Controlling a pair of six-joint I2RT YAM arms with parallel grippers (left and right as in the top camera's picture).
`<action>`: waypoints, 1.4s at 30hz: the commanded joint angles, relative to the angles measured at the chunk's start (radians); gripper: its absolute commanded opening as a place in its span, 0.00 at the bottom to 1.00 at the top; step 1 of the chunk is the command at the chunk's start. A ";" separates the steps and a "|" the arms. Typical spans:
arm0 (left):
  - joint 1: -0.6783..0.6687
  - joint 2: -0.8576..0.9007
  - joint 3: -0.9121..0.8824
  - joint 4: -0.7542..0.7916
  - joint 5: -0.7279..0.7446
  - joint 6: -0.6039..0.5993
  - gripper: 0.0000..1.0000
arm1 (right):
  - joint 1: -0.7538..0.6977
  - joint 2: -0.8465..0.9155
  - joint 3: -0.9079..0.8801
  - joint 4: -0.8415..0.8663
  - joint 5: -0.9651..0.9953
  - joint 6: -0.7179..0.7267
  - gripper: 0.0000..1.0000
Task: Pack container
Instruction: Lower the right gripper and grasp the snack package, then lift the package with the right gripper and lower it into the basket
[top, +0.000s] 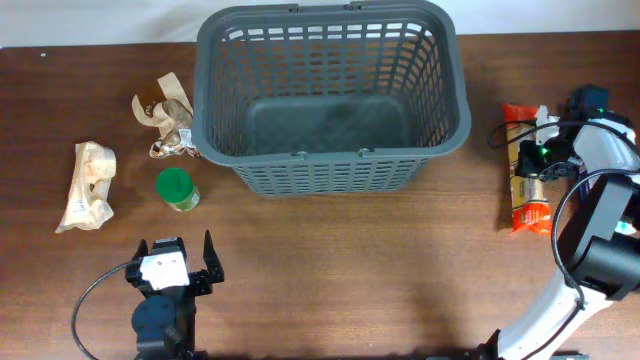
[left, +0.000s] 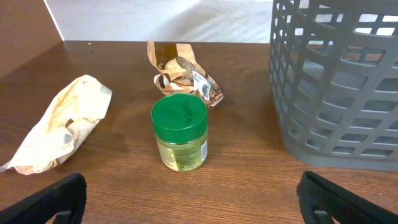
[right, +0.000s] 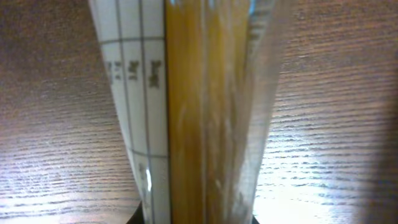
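While clamped on pasta packet (top: 530, 200) at far right, lift right gripper (top: 532, 160) level, clear rim, lower into basket (top: 330, 176) at centre-back, 0 items inside. Left gripper (top: 176, 250): jaws wide apart, idle.

Bare desk (top: 350, 270) stretches wide in front of the container (top: 330, 172), its top open. A green-lidded jar (top: 177, 188), a brown wrapper (top: 168, 115) and a pale bag (top: 88, 185) crowd its left; a spaghetti packet (top: 528, 208) lies right.
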 joint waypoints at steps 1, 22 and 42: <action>-0.006 -0.007 -0.007 0.003 0.006 0.016 0.99 | 0.000 0.068 0.012 -0.031 -0.039 0.078 0.04; -0.006 -0.007 -0.007 0.003 0.006 0.016 0.99 | 0.063 0.054 1.487 -0.769 -0.212 0.047 0.04; -0.006 -0.007 -0.007 0.003 0.006 0.016 0.99 | 0.724 -0.062 1.542 -0.705 -0.256 -0.467 0.04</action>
